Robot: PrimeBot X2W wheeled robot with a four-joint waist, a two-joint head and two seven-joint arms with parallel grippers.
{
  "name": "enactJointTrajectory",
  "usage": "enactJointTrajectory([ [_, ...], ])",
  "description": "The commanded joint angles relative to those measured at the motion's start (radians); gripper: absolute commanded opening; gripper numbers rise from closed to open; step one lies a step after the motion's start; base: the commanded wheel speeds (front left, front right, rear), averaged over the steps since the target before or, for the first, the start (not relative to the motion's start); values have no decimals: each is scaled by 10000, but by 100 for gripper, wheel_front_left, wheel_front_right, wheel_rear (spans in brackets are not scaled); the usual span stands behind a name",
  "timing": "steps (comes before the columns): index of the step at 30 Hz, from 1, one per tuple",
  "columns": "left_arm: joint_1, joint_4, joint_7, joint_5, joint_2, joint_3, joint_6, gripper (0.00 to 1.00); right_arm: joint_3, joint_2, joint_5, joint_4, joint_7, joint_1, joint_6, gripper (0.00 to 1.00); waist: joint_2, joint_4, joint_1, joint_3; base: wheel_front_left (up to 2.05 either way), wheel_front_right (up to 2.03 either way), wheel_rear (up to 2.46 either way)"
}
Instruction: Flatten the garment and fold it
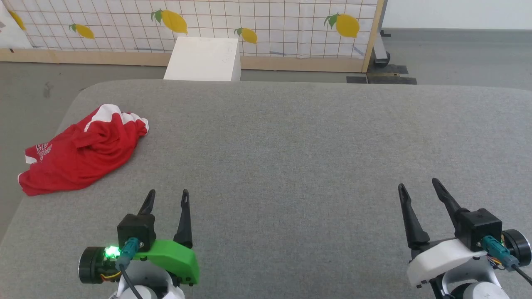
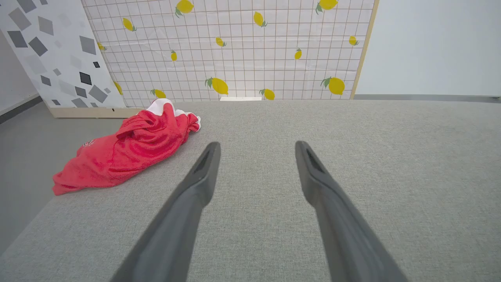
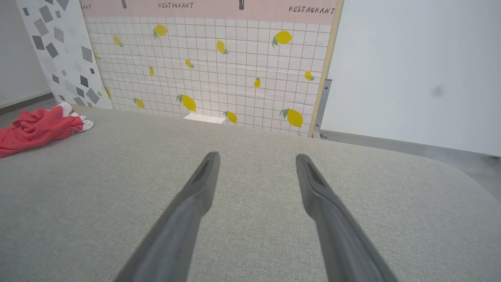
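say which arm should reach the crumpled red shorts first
Left, probably: the crumpled red cloth shorts with white trim lie ahead-left of the left gripper, while the right gripper sits far across the grey fabric table.

free: table (image 1: pixel 291 137) ctr + R side, open run | obstacle: garment (image 1: pixel 79 153) heap, far-L edge

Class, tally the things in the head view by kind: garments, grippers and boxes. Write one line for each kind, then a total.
red garment: 1
grippers: 2, the left gripper and the right gripper, both open
white box: 1
Total: 4
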Motion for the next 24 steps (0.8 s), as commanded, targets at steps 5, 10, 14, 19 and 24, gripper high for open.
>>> enactJointTrajectory([
  [5,-143,129,-192,-201,45,-76,65,100,-62,10,128,50,-203,23,-5,100,-1,10,0,-36,0,0,0],
  [10,-133,201,-292,-269,53,-113,77,100,-96,11,195,87,-304,58,-6,100,-1,30,0,-74,0,0,0],
  [14,-119,255,-375,-339,73,-126,75,100,-102,12,251,116,-387,89,-7,100,-1,42,0,-106,0,0,0],
  [19,-113,348,-479,-418,100,-154,72,100,-106,13,306,149,-491,114,-7,100,-1,58,0,-133,0,0,0],
  [24,-135,446,-580,-469,101,-229,92,100,-128,14,371,196,-593,121,-8,100,-1,75,0,-125,0,0,0],
])
